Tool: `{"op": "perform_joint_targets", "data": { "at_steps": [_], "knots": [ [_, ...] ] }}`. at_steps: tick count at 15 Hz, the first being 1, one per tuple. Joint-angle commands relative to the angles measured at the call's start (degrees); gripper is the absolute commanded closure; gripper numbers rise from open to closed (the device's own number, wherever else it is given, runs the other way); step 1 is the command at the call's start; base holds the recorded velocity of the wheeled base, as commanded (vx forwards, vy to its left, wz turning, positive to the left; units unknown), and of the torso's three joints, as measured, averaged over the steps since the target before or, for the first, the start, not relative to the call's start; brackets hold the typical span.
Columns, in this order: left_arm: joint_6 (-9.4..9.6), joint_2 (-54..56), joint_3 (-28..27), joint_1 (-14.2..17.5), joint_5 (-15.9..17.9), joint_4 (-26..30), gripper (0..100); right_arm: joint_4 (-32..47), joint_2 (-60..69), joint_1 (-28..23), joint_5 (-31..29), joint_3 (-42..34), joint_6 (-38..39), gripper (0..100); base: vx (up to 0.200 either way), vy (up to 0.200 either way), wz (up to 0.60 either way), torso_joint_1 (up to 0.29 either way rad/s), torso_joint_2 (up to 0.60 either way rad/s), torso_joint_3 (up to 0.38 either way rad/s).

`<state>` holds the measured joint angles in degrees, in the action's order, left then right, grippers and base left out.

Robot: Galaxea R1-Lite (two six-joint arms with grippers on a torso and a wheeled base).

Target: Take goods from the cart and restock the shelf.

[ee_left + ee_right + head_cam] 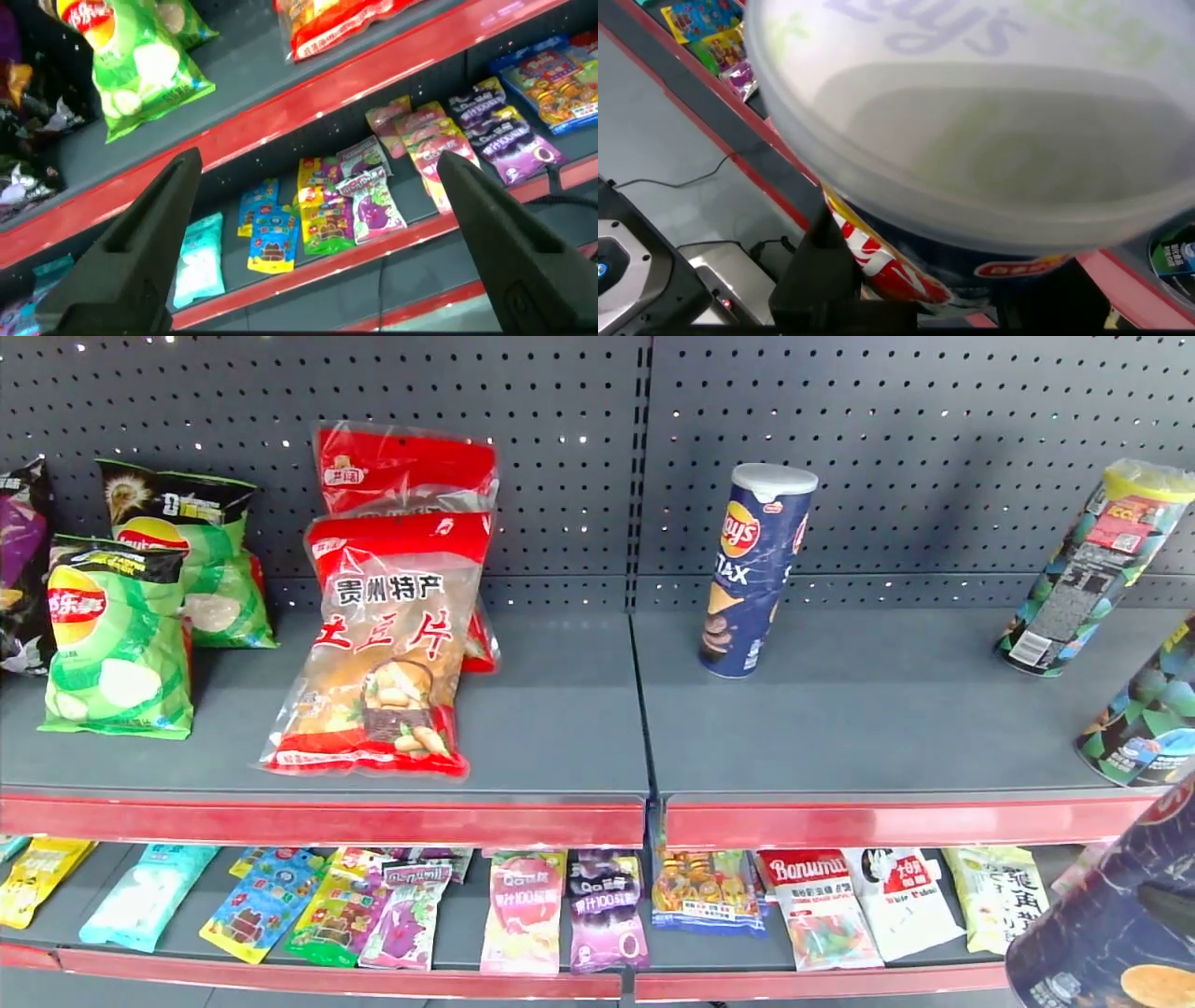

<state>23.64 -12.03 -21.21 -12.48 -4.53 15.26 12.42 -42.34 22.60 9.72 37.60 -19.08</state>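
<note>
My right gripper (pixel 962 280) is shut on a dark blue chip can (pixel 971 121); its pale plastic lid faces the wrist camera and a black finger (pixel 822 271) presses each side. In the head view that held can (pixel 1111 915) leans in at the bottom right, below the front lip of the upper shelf (pixel 560 728). A matching blue can (pixel 754 569) stands upright on the shelf's right half. My left gripper (pixel 320 163) is open with nothing between its fingers, in front of the lower shelf (pixel 308 271) and its candy packs.
Two red potato-chip bags (pixel 387 644) and green chip bags (pixel 117 635) lie on the upper shelf's left half. Two patterned cans (pixel 1088 569) (pixel 1144 719) lean at the far right. Bare shelf lies between the blue can and these. Candy packs (pixel 523 905) line the lower shelf.
</note>
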Motion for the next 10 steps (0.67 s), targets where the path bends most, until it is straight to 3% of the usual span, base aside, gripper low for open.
{"op": "perform_joint_targets", "data": {
  "at_steps": [1,8,10],
  "knots": [
    [0.01,-0.01,0.03,-0.09,-0.04,0.03,0,-0.03,1.03,-0.54,0.13,-0.51,0.01,100,0.0,0.0,0.0,0.0,0.0,0.0],
    [0.36,-0.18,1.7,-0.09,-0.04,0.03,0,-0.03,9.99,-4.32,0.04,-5.69,2.03,100,0.0,0.0,0.0,0.0,0.0,0.0],
    [0.36,-0.27,1.7,-0.17,0.05,0.03,0,-0.03,10.26,-4.41,0.04,-5.78,2.03,100,0.2,0.0,0.0,0.002,0.0,0.0]
  ]
}}
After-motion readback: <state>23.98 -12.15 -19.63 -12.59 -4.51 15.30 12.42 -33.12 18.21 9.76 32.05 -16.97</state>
